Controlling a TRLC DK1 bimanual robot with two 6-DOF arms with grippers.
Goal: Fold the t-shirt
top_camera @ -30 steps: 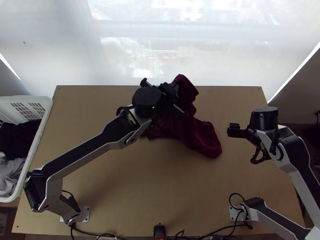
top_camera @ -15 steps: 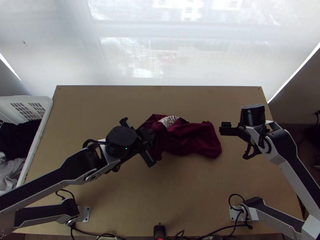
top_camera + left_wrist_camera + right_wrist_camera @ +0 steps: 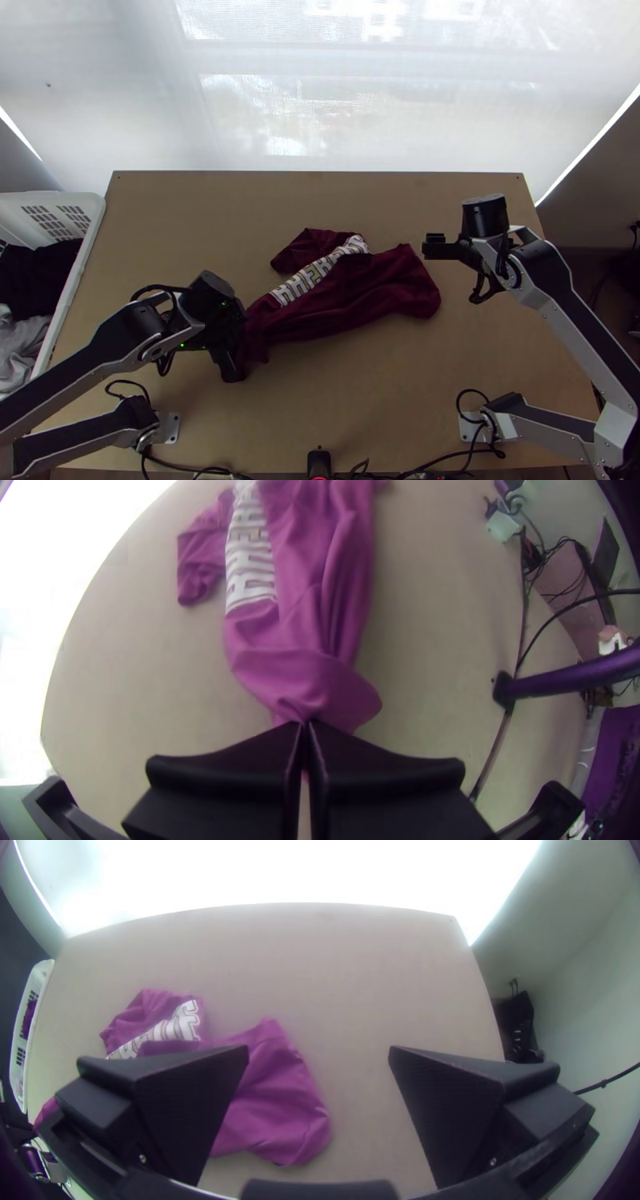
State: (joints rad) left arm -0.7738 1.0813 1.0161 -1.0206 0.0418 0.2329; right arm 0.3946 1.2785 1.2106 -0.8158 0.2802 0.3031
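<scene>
Maroon and rumpled, your t-shirt [image 3: 352,300] is lying slantwise across the middle of the wooden table [image 3: 448,376] in the top view, partly bunched, with its white lettering [image 3: 308,280] facing up. Your left gripper [image 3: 238,344] is holding the end nearest the left arm's base; your right gripper [image 3: 433,248] is hanging just beside the opposite end, apart from the cloth.

In the left wrist view, your left gripper is clamping firmly on a gathered pinch, and creases are fanning out from it. What looks like a sleeve [image 3: 200,563] is lying off to one side.

In the right wrist view, your right gripper is standing wide open, holding nothing. You are probably handling light, limp, soft fabric that wrinkles easily, so you are likely needing the free end's outer corner for smoothing.
</scene>
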